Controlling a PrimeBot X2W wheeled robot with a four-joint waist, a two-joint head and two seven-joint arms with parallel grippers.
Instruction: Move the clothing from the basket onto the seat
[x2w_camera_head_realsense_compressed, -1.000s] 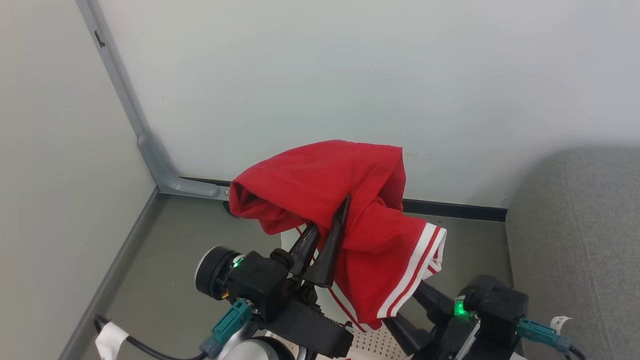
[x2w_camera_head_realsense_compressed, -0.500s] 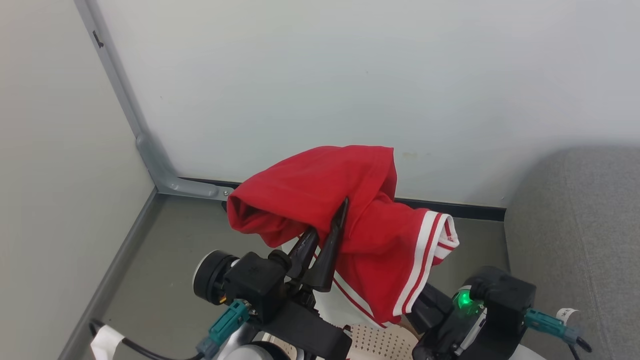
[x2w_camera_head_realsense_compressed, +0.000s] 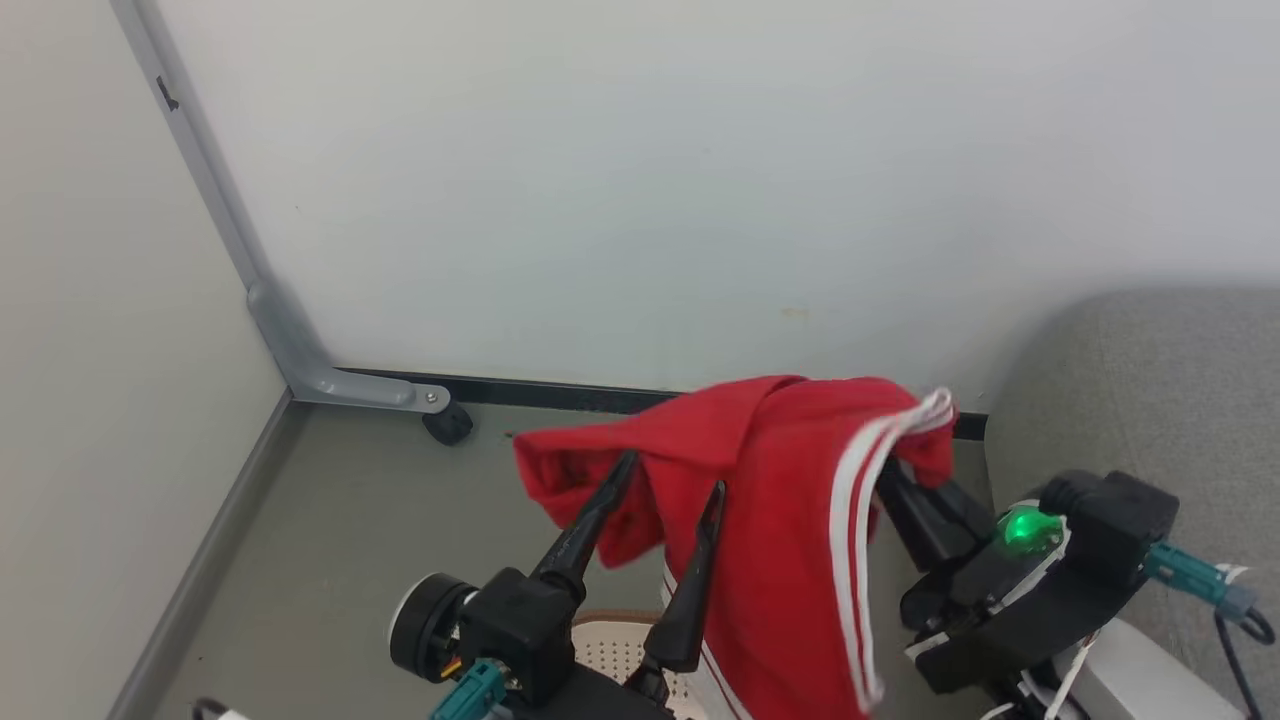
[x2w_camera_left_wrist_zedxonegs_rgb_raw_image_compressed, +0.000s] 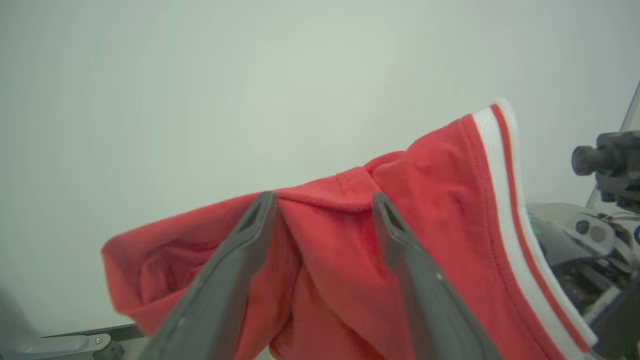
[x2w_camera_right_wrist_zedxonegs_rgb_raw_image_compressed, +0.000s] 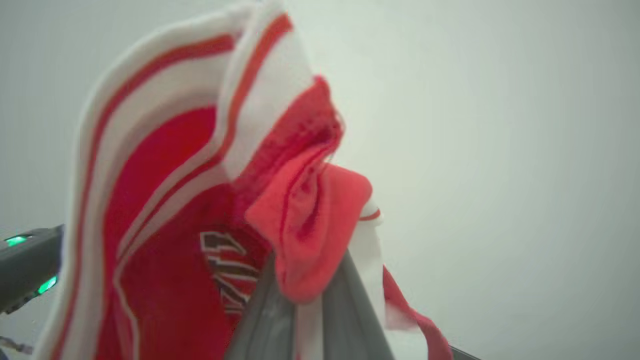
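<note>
Red garment with white striped trim hangs in the air between the two arms, above the grey floor and in front of the pale wall. Right gripper: fingers pinched together on a bunched fold at the garment's right edge, beside the striped trim; a printed emblem shows on the cloth just left of them in the right wrist view. Left gripper: fingers spread wide, tips up against a fold at the left part of the garment, clamping nothing; whether the tips touch the cloth cannot be told. Left end of the garment sags in a loose pouch past the left fingers. Long striped edge drops straight down at the garment's right. Basket: a perforated cream corner with brown rim shows near, below the left fingers. Seat: grey, at far right, beyond the right arm, apart from the garment. Small black caster sits at the wall's foot, far left.
</note>
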